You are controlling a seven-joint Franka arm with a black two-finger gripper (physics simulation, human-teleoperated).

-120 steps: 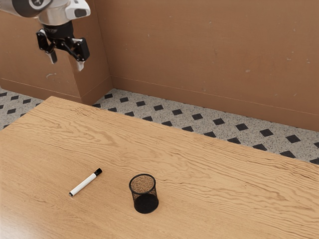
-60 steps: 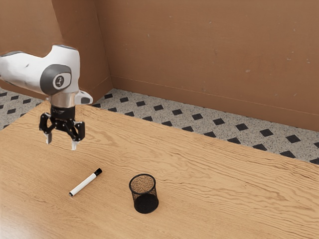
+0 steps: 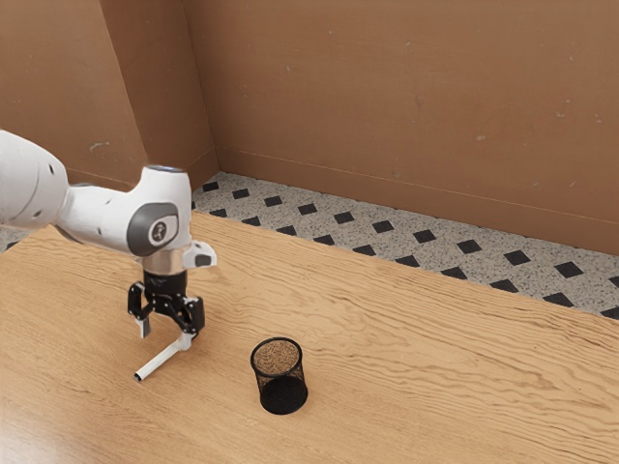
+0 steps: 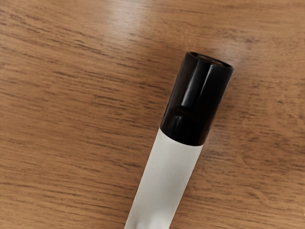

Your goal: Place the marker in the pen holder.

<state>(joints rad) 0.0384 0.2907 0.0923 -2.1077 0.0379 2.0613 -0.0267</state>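
Table (image 3: 435, 329): wood, grained. Its far edge runs slantwise from behind the arm (image 3: 102, 215) down toward the exterior view's right, with a speckled floor (image 3: 324, 224) of dark diamonds beyond it and a brown wall (image 3: 406, 116) behind that. The gripper (image 3: 165, 336) is well in from this edge, low over the wood.

Room for moving: a stretch of tabletop between the gripper and the pen holder (image 3: 283, 396); a wider stretch from the holder toward the exterior view's right; more wood between the holder and the far edge.

Pen holder: one, black mesh, round, upright, open at the top. It stands apart from the gripper, toward the exterior view's right.

Gripper: one, black, pointing down, open; its pale-tipped fingers (image 3: 145, 327) stand apart, with a plain gap between them.

Marker (image 3: 160, 362): one, white barrel, black cap (image 4: 197, 99). Lies on the table, outside the holder, at the gripper. In the exterior view the finger on that view's right overlaps the cap end; whether it touches cannot be told. The other finger is apart from the marker. The barrel's far end juts out past the fingers, slanting toward the exterior view's lower left.
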